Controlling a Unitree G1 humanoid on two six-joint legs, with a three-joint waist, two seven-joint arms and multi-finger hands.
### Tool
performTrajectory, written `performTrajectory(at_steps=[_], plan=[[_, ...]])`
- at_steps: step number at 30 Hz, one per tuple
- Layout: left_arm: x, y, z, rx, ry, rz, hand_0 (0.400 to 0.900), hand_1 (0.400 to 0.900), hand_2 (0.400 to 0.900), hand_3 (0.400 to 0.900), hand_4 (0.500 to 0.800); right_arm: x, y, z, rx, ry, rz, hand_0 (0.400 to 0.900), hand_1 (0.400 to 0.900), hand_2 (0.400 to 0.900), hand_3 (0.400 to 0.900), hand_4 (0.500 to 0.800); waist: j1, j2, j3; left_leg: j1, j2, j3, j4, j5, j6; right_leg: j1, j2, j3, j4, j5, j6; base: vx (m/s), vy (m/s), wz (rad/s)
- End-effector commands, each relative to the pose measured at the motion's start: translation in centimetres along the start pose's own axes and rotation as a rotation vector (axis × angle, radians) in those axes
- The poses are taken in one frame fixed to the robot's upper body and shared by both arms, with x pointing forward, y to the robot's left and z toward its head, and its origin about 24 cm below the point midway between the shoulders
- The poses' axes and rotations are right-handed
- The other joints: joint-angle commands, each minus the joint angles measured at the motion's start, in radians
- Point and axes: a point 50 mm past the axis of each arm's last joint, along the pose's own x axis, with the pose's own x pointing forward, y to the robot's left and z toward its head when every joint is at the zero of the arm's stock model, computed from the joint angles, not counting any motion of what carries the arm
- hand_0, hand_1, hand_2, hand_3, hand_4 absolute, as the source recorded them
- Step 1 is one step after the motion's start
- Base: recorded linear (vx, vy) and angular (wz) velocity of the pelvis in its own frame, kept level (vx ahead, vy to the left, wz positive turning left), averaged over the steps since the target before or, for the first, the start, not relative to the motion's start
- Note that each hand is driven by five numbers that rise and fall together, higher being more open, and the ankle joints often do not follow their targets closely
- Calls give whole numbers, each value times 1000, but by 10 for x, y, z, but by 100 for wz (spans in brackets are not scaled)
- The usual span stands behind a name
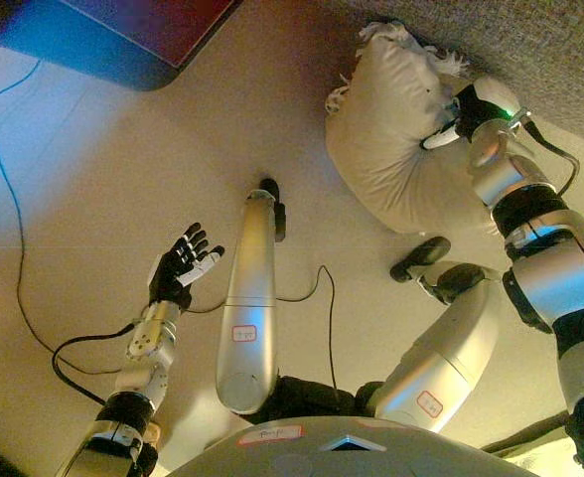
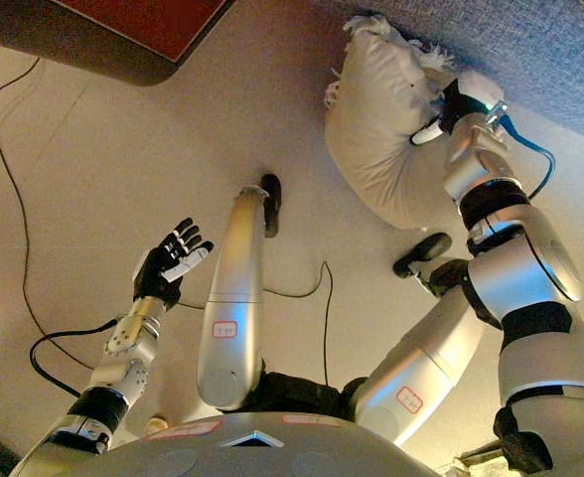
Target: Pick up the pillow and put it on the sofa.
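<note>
A cream pillow [image 1: 391, 129] with fringed corners lies on the pale floor, its far edge against the grey textured sofa [image 1: 530, 50] at the upper right. My right hand [image 1: 458, 117] presses into the pillow's right side, its fingers curled into the cloth. Low on the left, my left hand [image 1: 181, 265] hovers over bare floor with fingers spread, far from the pillow and holding nothing.
A dark red rug or mat [image 1: 143, 30] with a dark border sits at the upper left. A thin black cord [image 1: 14, 229] runs down the floor on the left. The sofa edge fills the upper right corner.
</note>
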Motion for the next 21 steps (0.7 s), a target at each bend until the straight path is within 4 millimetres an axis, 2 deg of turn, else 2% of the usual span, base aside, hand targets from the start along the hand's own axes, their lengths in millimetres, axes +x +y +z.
performTrajectory(at_steps=[1, 11, 16, 21], plan=[[-21, 1, -12, -2, -7, 2, 900, 900, 900, 900, 800, 1, -35, -2, 142, -42, -141, 400, 400, 400, 400, 500, 35, 69, -2, 80, 37, -3, -16, -33, 52, 31, 46, -14, -28, 19, 8, -12, 7, -8], [-13, -8, -7, 16, -32, 3, 900, 900, 900, 900, 800, -9, -22, 18, 436, -241, -41, 400, 400, 400, 400, 500, -2, 33, -2, 235, 62, 39, -225, 42, 16, 203, 86, -54, -249, 99, 23, -21, 3, -11], [1, -13, 6, 43, -50, -4, 900, 900, 900, 900, 800, -21, -7, 26, 570, -347, 18, 400, 400, 400, 400, 500, -32, -11, -2, 401, 66, 80, -437, 117, -3, 378, 91, -98, -472, 181, 51, -24, -13, -13], [12, -16, 12, 69, -37, -3, 900, 900, 900, 900, 800, -36, 6, 29, 654, -439, 63, 400, 400, 400, 400, 500, -59, -47, -2, 602, 62, 135, -614, 171, -2, 568, 95, -145, -663, 242, 85, -17, -2, -17]])
